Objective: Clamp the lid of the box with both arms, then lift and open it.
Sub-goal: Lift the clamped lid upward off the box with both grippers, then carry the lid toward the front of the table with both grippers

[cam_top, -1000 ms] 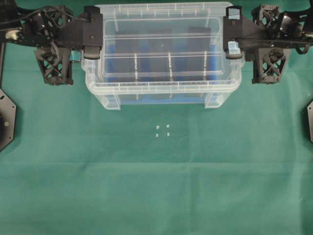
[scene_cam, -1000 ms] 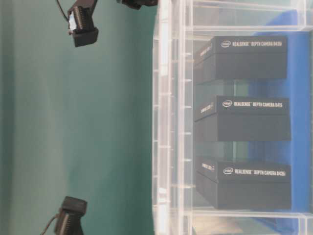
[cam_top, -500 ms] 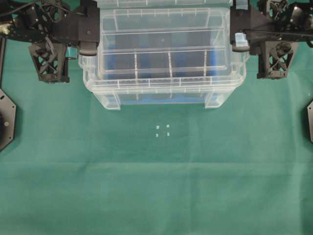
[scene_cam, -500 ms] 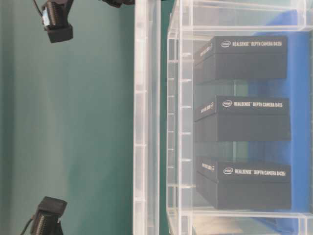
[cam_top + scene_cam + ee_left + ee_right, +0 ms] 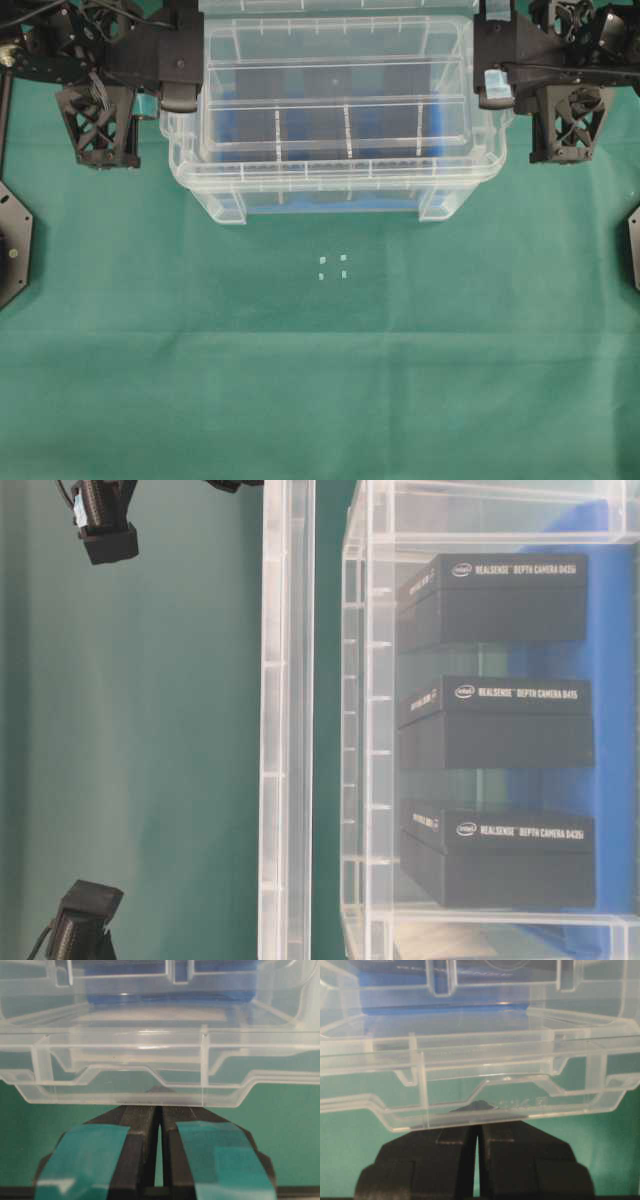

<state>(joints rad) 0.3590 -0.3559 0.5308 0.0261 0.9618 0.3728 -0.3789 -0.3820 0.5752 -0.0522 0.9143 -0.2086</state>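
Observation:
The clear flat lid [image 5: 335, 172] hangs level a short way above the box [image 5: 330, 202], a deep clear tub with a blue bottom. Three black blocks [image 5: 495, 720] stand inside it. In the table-level view the lid [image 5: 285, 730] stands clear of the box rim [image 5: 365, 730] with a gap between them. My left gripper [image 5: 180, 95], with teal tape, is shut against the lid's left end [image 5: 150, 1055], its tips [image 5: 160, 1097] just under the rim. My right gripper [image 5: 492, 88] is shut against the lid's right end [image 5: 485, 1075], its tips [image 5: 479, 1110] at the rim.
Green cloth covers the table. Small white marks [image 5: 332, 267] lie in front of the box. Black base plates sit at the left edge [image 5: 12, 240] and the right edge [image 5: 632, 245].
Both arms have risen with the lid held between them. The lid has come off the box and the gap has widened. The box has stayed in place.

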